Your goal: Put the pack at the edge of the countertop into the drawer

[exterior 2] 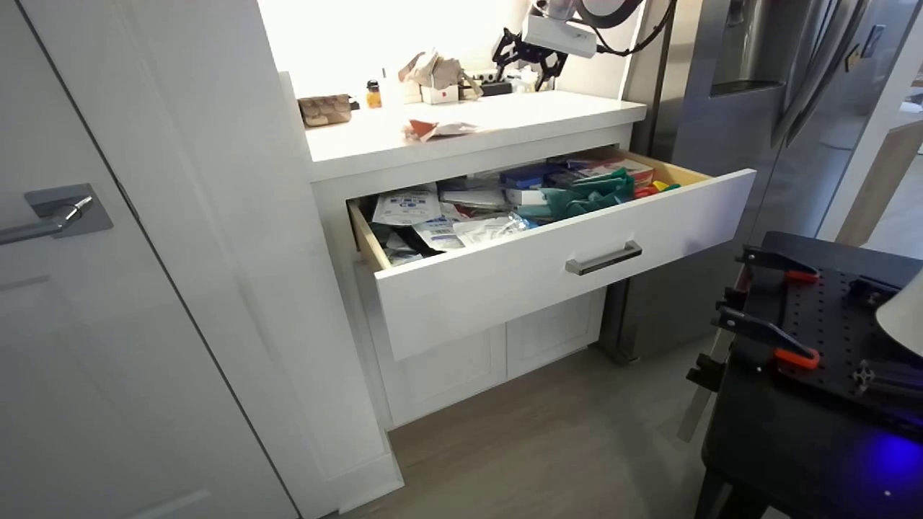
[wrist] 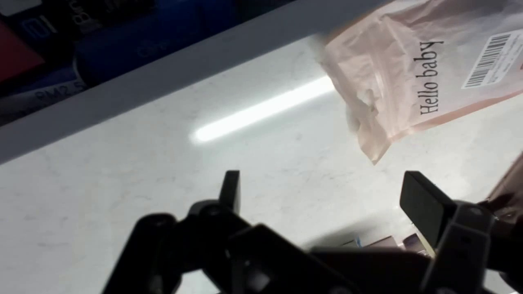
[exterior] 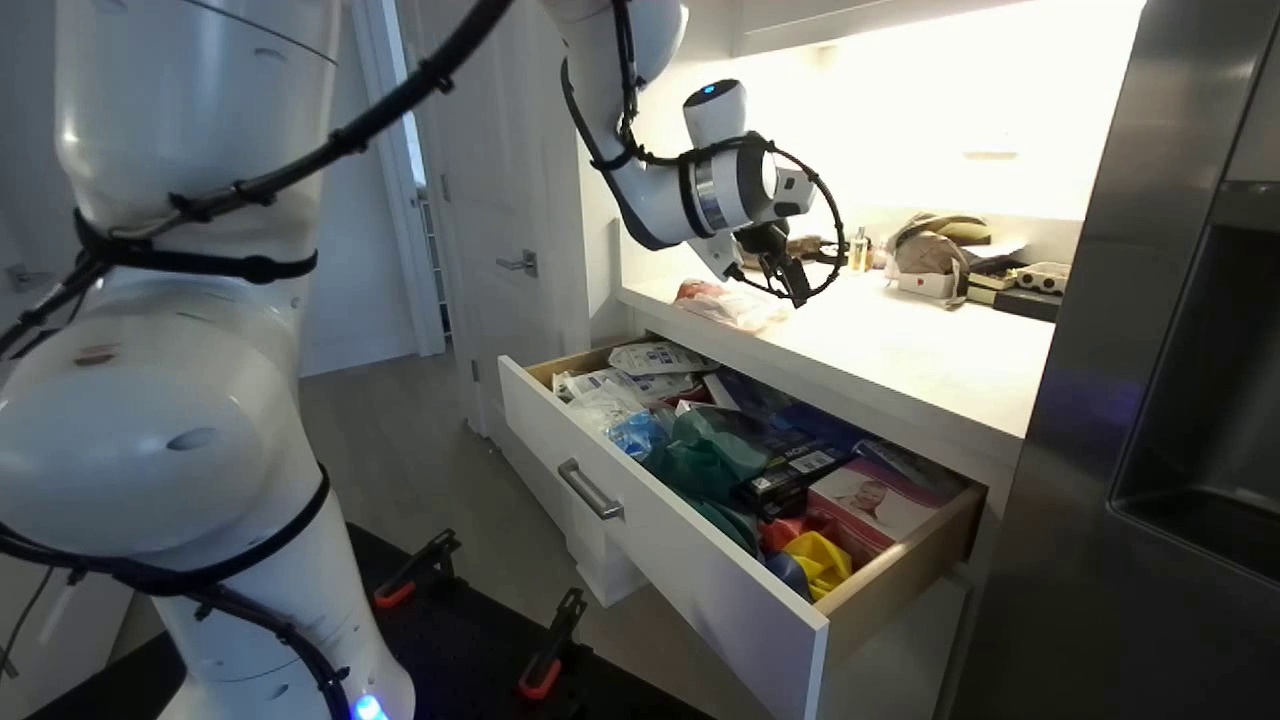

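Well, clutter (exterior 2: pixel 435 73) behind the pack (wrist: pixel 433 69).

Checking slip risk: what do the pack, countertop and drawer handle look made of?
Pack: probably thin plastic film with a soft sheen; it shows fine creases and a crumpled end.
Countertop: stone or a lookalike, polished; faint veining and a bright mirrored light streak.
Handle: likely metal, given its silvery light-and-dark sheen, though metallic coating is possible.
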Controlling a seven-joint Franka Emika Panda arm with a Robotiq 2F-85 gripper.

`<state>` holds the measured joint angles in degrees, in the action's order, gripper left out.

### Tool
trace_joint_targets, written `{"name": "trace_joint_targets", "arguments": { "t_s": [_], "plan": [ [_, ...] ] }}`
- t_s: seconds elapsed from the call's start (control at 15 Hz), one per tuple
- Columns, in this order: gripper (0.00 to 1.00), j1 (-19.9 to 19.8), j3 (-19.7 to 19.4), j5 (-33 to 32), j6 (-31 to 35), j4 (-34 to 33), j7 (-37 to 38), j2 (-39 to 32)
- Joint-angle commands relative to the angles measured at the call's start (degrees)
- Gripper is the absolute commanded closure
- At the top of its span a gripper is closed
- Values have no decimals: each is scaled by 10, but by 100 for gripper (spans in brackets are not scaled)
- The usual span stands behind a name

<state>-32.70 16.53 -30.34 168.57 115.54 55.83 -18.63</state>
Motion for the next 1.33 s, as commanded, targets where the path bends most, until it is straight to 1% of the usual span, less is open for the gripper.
{"name": "trace_joint_targets", "arguments": {
  "t_s": [0.0, 0.07, 0.13, 0.2, 0.33, 0.47, 0.6, 0.67, 0.73, 0.8, 0.93, 1.27],
  "plan": [
    [0, 12, 17, 20, -30, -86, -13, -79],
    [0, 98, -65, 120, -18, -93, -88, -85],
    [0, 107, -69, 157, -22, -107, -112, -101],
    [0, 135, -96, 205, -23, -120, -151, -114],
    [0, 168, -125, 279, -27, -145, -211, -138],
    [0, 189, -142, 340, -32, -167, -258, -157],
    [0, 208, -161, 381, -36, -185, -289, -168],
    [25, 214, -168, 396, -37, -192, -298, -172],
    [28, 220, -176, 408, -40, -199, -302, -175],
    [34, 223, -181, 418, -43, -204, -304, -177],
    [51, 230, -193, 432, -53, -211, -300, -177],
    [88, 235, -205, 456, -87, -227, -293, -177]
  ]
}}
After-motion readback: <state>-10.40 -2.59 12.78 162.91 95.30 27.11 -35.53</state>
